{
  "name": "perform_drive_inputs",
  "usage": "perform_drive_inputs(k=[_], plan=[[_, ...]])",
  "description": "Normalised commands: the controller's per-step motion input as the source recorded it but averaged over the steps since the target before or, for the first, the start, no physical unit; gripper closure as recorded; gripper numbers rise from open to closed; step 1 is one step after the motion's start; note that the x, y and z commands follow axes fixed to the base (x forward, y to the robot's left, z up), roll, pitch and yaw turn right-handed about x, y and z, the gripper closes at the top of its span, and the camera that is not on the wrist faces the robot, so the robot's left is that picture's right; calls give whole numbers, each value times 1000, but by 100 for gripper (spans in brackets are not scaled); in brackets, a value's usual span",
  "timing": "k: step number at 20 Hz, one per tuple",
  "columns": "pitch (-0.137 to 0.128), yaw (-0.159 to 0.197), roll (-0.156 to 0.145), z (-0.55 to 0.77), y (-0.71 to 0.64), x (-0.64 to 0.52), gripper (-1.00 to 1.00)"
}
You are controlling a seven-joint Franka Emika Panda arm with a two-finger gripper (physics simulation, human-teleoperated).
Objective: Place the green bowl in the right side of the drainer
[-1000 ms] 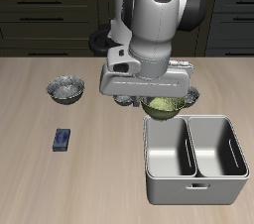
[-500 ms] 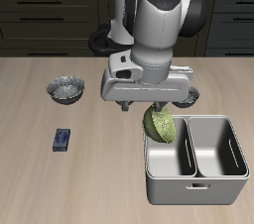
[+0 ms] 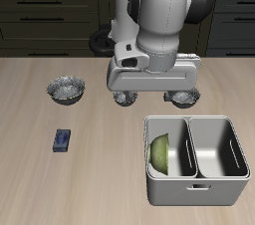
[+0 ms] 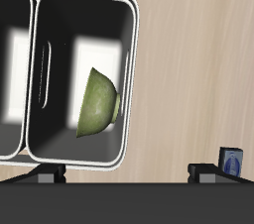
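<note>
Nothing sits between the fingers of the gripper (image 3: 154,94), which hangs open above the table (image 3: 60,184). Tipped on edge, the green bowl (image 3: 162,153) leans inside the right side of the drainer (image 3: 196,191).

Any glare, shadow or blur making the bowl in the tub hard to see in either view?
Exterior view: sharp, evenly lit; the green bowl stands on edge in shade against a wall of the drainer, partly hidden by the rim. Wrist view: bright glare patches on the drainer's floor, dark walls, but the bowl reads clearly; no blur. The hand's fingers are clearly visible.
</note>
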Motion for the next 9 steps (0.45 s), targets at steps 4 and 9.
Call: perform_drive_inputs(k=[4, 9], plan=[[-47, -5, 25, 265, 30, -168, -100], [-8, -16, -18, 88, -91, -3, -100]])
